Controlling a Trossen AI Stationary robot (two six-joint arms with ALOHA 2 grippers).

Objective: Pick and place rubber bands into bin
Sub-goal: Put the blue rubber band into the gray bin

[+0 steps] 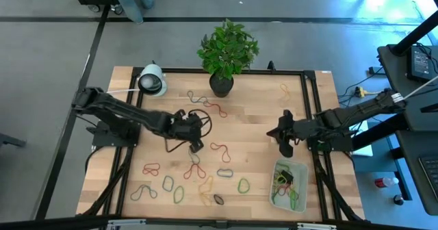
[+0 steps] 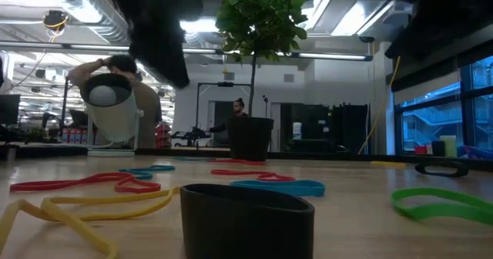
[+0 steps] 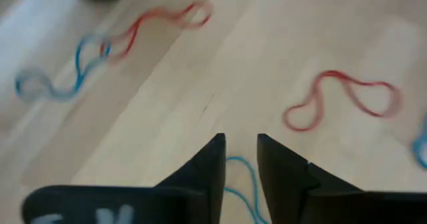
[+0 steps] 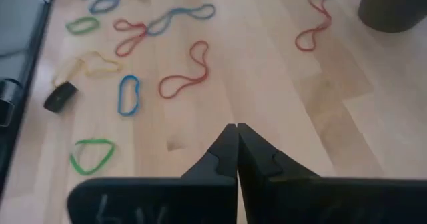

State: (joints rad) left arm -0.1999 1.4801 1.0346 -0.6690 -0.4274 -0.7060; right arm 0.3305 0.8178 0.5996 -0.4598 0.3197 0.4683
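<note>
Overhead, a wooden counter [image 1: 137, 107] holds scattered rubber bands [image 1: 205, 179], most of them lying toward its near edge. The bin [image 1: 300, 204], a pale tray, sits at the near right corner with several bands already inside.

The left gripper [image 1: 195, 146] hangs well above the middle of the counter. Its fingers [image 3: 212, 164] stand a small way apart with a blue band [image 3: 241, 184] lying on the wood below them; they have hold of nothing. The right gripper [image 1: 285, 148] waits toward the right edge, just behind the bin, its fingers pressed fully together and empty.

Risks from here, as a judgement: the blue band is thin and flat against the wood, so the fingers may close above it and come up empty, or scrape the counter. Bands lying close together could also snag and lift as a tangle.

Only the left wrist view shows the blue band between the fingers; overhead, the arm hides part of it. Only the overhead view shows the bin. The table-level view shows a potted plant [image 2: 250, 74] at the far edge and people in the room beyond.
</note>
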